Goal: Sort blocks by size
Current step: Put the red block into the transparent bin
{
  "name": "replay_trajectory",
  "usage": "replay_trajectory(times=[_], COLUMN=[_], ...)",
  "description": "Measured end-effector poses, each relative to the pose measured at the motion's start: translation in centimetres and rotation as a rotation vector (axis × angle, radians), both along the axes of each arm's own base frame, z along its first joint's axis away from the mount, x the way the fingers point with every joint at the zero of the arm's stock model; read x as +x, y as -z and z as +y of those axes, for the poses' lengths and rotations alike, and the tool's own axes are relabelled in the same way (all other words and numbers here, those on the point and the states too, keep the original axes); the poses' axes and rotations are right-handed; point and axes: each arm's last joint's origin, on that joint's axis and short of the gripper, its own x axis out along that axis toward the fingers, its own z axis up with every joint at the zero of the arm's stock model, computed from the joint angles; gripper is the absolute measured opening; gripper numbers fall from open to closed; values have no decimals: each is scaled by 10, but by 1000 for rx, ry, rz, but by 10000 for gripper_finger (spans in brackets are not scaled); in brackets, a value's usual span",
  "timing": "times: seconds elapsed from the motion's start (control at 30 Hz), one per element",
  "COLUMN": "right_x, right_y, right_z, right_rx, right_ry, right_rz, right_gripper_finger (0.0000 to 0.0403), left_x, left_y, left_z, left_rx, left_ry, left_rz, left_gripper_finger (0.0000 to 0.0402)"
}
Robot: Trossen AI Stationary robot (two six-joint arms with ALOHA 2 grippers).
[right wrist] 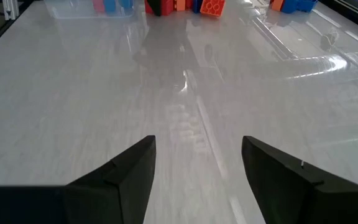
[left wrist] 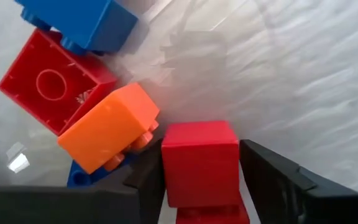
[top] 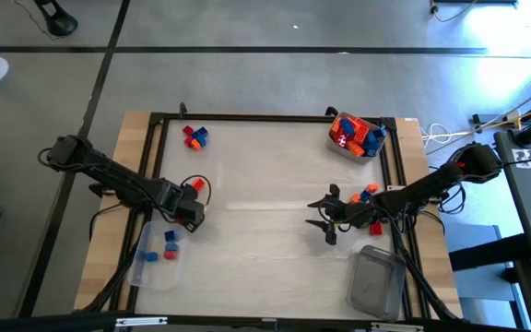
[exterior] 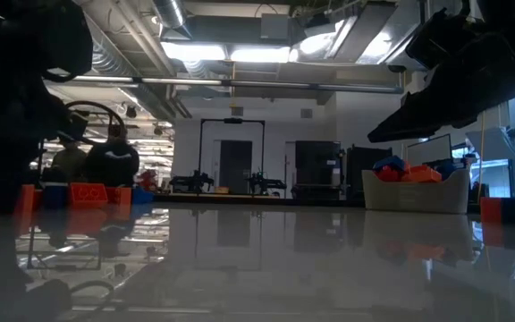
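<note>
Left gripper [left wrist: 201,186] holds a red block [left wrist: 201,162] squarely between its jaws beside the tub [top: 146,272] at the counter's seven o'clock, other blocks just beyond; right gripper [right wrist: 197,168], jaws spread empty, waits near the middle.

Left claw [top: 190,214] beside clear tub [top: 158,256] holding blocks [top: 169,245], right claw [top: 325,218] mid-table, spread
</note>
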Motion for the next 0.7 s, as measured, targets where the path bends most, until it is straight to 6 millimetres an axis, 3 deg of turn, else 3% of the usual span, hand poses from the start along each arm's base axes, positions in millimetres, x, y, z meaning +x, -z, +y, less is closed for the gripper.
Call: replay_trajectory(times=[0.27,0.53,0.7], right_x=[0,0,0], right_y=[0,0,0], right_z=[0,0,0], right_rx=[-1,-1,-1], right_ry=[1,1,2], right_rz=[0,0,0], right_gripper_finger=[237,237,237], left_x=[1,4,17], left_y=[0,-3,-16], left_z=[0,-1,-4], left_rx=[1,10,18], left_ry=[10,32,63], left_rz=[-6,-12,-93], left_gripper_finger=[120,127,121])
